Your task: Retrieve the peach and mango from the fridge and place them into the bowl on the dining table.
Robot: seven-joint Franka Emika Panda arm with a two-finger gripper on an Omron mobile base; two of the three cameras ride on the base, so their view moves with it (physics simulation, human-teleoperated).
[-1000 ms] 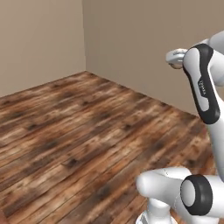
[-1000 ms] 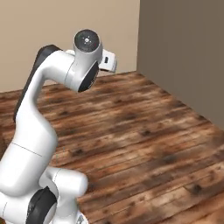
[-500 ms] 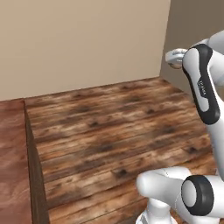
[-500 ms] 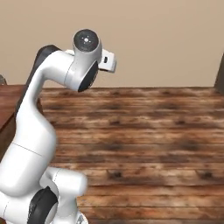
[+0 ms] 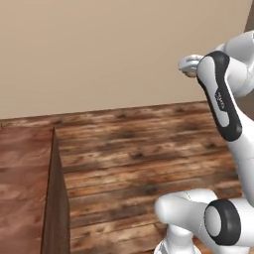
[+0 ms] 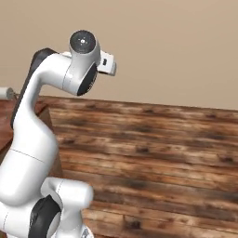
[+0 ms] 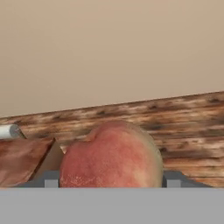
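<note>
Gripping the peach [image 7: 109,155], my gripper [image 7: 109,178] had its two finger tips [image 7: 51,178] spread wide, one pressed to each side of the reddish-pink fruit, which bulged up between them in the hand view. My arm [image 5: 221,94] was raised high above the floor, and the fruit rode up there with it. Just beyond the fruit, on the left of the hand view, lay a corner of the reddish-brown dining table [image 7: 19,159], with a small pale cylinder [image 7: 8,131] past its far edge. Farther out stretched the dark wooden plank floor [image 6: 153,153], and behind that stood a plain beige wall [image 5: 109,49].
</note>
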